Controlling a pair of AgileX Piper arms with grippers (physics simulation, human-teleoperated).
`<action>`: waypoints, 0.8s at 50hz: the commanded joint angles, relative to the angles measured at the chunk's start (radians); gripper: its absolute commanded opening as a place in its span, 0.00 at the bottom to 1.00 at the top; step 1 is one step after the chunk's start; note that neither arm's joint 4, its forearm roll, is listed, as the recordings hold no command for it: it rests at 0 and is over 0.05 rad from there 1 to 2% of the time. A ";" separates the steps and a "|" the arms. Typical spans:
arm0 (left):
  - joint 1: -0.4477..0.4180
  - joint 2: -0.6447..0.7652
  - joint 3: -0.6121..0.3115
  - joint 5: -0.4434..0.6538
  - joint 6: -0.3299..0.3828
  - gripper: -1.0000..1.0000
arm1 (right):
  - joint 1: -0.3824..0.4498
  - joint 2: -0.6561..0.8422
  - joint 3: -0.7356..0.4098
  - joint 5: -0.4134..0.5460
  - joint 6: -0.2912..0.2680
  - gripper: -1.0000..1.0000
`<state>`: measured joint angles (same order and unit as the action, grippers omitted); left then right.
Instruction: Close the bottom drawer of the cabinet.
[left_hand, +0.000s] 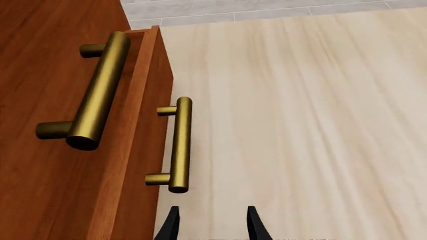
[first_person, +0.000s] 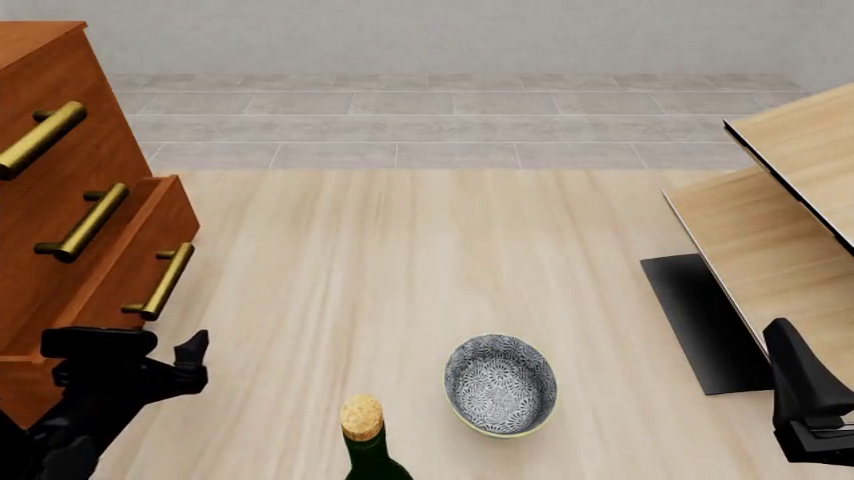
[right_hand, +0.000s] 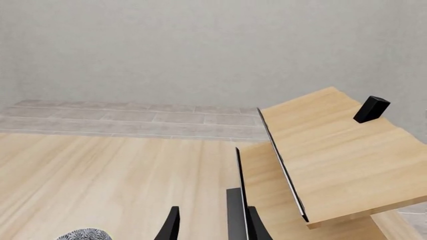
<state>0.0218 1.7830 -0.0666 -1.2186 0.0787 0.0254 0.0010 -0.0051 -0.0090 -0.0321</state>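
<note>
The reddish-brown cabinet (first_person: 54, 80) stands at the table's left. Its bottom drawer (first_person: 167, 225) sticks out past the two above, brass bar handle (first_person: 163, 283) on its front. In the left wrist view the drawer front (left_hand: 150, 150) is seen almost edge-on with its handle (left_hand: 179, 145) beside it; the larger handle (left_hand: 100, 90) belongs to the drawer above. My left gripper (first_person: 191, 355) (left_hand: 213, 225) is open and empty, just on the near side of the bottom handle, not touching it. My right gripper (first_person: 801, 385) (right_hand: 213, 227) is open and empty at the far right.
A patterned bowl (first_person: 501, 385) and a corked green bottle (first_person: 360, 440) stand near the front middle. Pale wood furniture with black edging (first_person: 787, 200) fills the right side, close ahead of my right gripper. A small black block (right_hand: 371, 109) sits on it.
</note>
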 joint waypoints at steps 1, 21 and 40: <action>0.041 -0.001 0.001 -0.001 0.067 1.00 | 0.000 0.000 -0.001 0.000 -0.002 1.00; 0.070 0.005 -0.004 -0.001 0.125 1.00 | 0.002 0.000 0.000 0.000 0.001 1.00; 0.111 -0.007 -0.001 -0.001 0.142 1.00 | 0.004 0.000 0.001 -0.002 -0.001 1.00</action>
<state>0.0880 1.7865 -0.0679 -1.2172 0.2083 0.0287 0.0008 -0.0056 -0.0086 -0.0315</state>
